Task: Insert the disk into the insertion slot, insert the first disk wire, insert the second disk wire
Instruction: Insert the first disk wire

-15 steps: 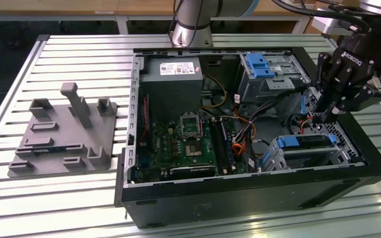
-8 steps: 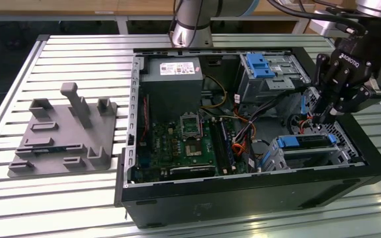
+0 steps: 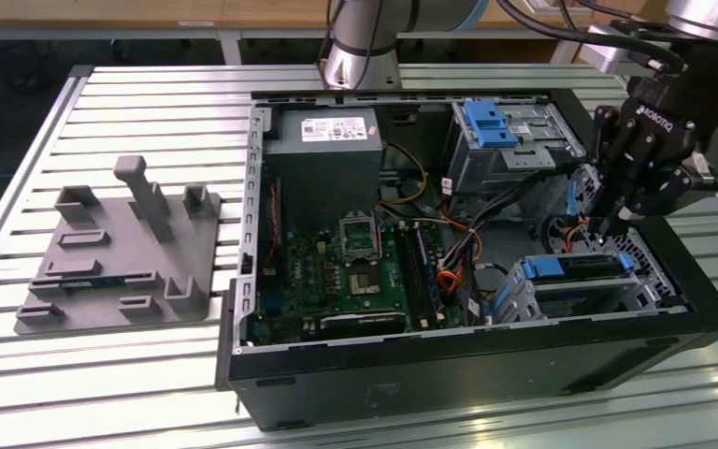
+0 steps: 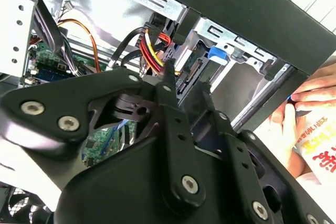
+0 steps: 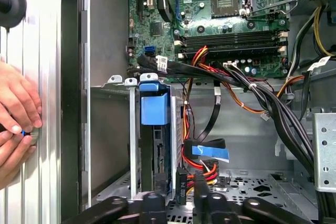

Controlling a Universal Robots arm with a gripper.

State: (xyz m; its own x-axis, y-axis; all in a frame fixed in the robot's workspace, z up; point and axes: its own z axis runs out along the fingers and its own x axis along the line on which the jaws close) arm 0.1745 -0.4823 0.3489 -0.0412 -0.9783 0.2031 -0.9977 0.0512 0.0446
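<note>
Black end effector (image 3: 605, 227), silver screws (image 4: 189, 184), grey arm (image 3: 362, 37).

Arm (image 3: 362, 42): cut off by the exterior view's top edge; upper links out of frame.
Gripper (image 3: 606, 230): tip lost among dark cables beside the cage (image 3: 590, 295) in the exterior view; cropped at the picture's edge in the first wrist view; its own body blocked much of the second wrist view.
Drive (image 5: 159, 150): seen edge-on inside the cage; label face hidden by the cage wall.
Wires (image 4: 149, 45): red and yellow bundle passed behind the gripper; plug ends hidden, seating could not be told.
Hands (image 5: 16, 114): cropped at the edge in both wrist views; small blue item pinched between them, too small to identify.
Circuit board (image 3: 347, 271): near edge hidden behind the case wall (image 3: 459, 365).
</note>
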